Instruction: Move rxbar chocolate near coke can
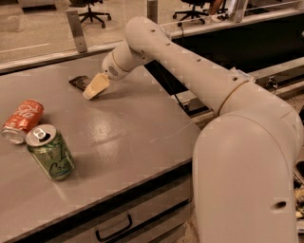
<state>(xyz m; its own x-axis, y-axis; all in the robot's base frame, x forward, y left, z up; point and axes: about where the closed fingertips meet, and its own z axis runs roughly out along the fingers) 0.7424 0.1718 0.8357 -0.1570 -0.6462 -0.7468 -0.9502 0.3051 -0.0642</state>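
The rxbar chocolate (80,82), a small flat dark bar, lies on the grey table (133,128) toward the far side. My gripper (94,88) reaches down at the bar's right end, its pale fingers (97,85) over part of the bar. The coke can (22,121), orange-red with white script, lies on its side near the table's left edge, well to the front left of the bar.
A green can (50,152) stands upright just in front of the coke can. My arm (190,66) stretches over the table's right side. A drawer with a handle (113,230) is under the table. Office chairs (92,12) stand beyond a railing at the back.
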